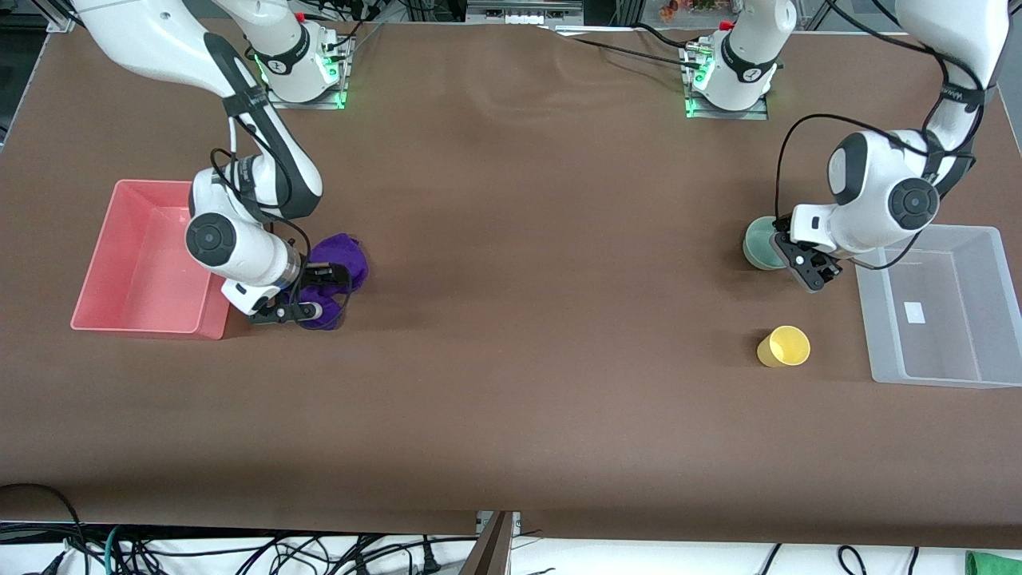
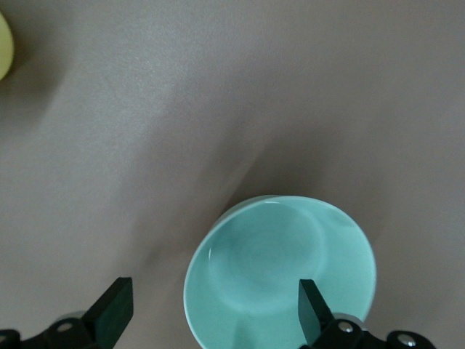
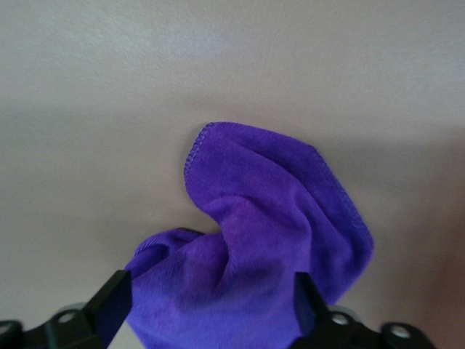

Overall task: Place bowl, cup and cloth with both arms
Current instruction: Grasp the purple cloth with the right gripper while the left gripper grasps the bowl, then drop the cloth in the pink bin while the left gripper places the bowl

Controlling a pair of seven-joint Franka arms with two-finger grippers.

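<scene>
The pale green bowl (image 1: 758,243) (image 2: 280,269) stands upright toward the left arm's end of the table. My left gripper (image 1: 805,270) (image 2: 216,305) is open at it, with one finger over the bowl's inside and the other outside its rim. The yellow cup (image 1: 784,346) (image 2: 3,43) stands nearer the front camera than the bowl, untouched. The purple cloth (image 1: 343,255) (image 3: 269,218) lies bunched toward the right arm's end. My right gripper (image 1: 323,294) (image 3: 211,302) is low over it and open, its fingers on either side of the lump.
A pink bin (image 1: 128,319) sits beside the cloth at the right arm's end of the table. A clear plastic bin (image 1: 990,303) sits beside the bowl and cup at the left arm's end. The brown table top lies between them.
</scene>
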